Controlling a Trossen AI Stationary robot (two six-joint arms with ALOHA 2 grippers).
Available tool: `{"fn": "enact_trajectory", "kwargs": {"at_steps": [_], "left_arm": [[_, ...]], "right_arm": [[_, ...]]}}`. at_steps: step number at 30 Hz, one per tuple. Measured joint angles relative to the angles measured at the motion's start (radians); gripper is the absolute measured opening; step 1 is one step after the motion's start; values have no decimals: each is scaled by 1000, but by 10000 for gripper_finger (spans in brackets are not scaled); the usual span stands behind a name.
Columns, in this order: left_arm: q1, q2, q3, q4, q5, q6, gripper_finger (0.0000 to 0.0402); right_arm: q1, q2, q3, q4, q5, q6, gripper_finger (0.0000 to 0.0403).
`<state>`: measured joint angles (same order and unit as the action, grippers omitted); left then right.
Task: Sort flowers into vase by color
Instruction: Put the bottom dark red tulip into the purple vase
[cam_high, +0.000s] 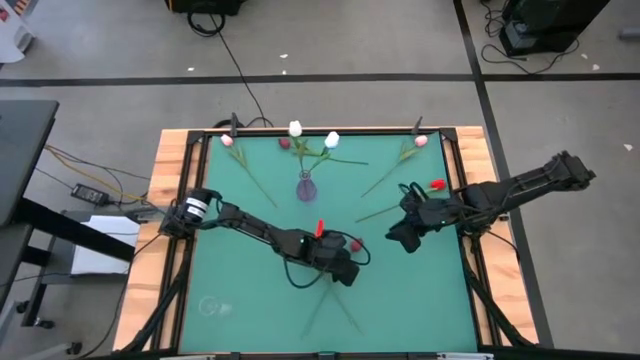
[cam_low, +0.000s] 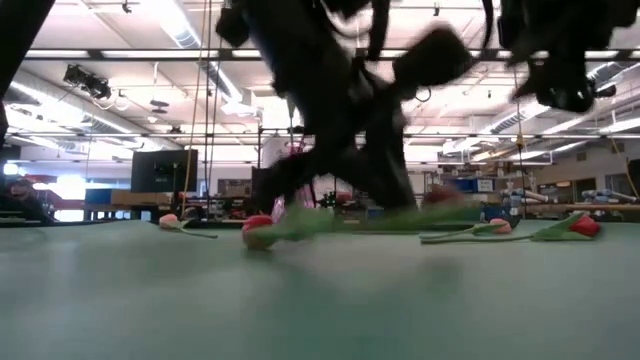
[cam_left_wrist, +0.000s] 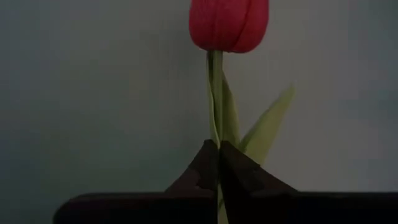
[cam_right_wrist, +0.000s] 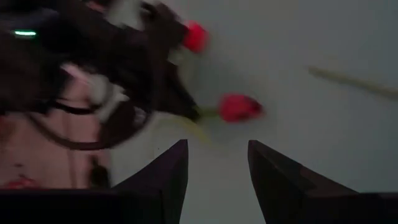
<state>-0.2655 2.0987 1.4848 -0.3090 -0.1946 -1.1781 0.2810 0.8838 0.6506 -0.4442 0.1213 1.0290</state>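
My left gripper (cam_high: 323, 243) is at mid-table, shut on a crimson tulip (cam_left_wrist: 229, 25) whose head (cam_high: 320, 228) shows just right of the gripper. A second red tulip (cam_high: 355, 243) lies beside it, also seen in the right wrist view (cam_right_wrist: 239, 107). My right gripper (cam_high: 391, 237) hovers open just right of that tulip, pointing left (cam_right_wrist: 217, 165). A small purple vase (cam_high: 305, 187) stands toward the far side with two white tulips (cam_high: 296, 128) in it. Pink tulips (cam_high: 228, 140) (cam_high: 420, 142), a dark red one (cam_high: 284, 143) and another red one (cam_high: 437, 185) lie on the mat. My left gripper pinches the red tulip's green stem (cam_left_wrist: 215, 134) between its two fingers (cam_left_wrist: 202, 168), a good way below the head and right where a leaf branches off. The fingers lie along the stem. The head stands out beyond the fingertips, over the mat.
The green mat (cam_high: 230, 290) is framed by a dark rail and wooden borders (cam_high: 168, 180). Long green stems (cam_high: 335, 300) lie crossed on the mat near the near edge. Both arms are close together at mid-table. Cables and boxes sit on the floor to the left.
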Motion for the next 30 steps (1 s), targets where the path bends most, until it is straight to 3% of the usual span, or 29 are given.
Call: {"fn": "enact_trajectory", "kwargs": {"at_steps": [8, 16, 22, 30], "left_arm": [[44, -188, 1, 3, -133, 131, 7], [101, -316, 2, 36, -170, 338, 7], [101, -356, 2, 253, -169, 494, 7], [113, -364, 2, 482, -162, 614, 7]], "right_arm": [[63, -17, 0, 193, 118, -19, 175], [105, -2, 0, 243, 177, -42, 175], [135, 34, 1, 453, 208, -209, 175], [136, 74, 1, 637, 356, -364, 175]]}}
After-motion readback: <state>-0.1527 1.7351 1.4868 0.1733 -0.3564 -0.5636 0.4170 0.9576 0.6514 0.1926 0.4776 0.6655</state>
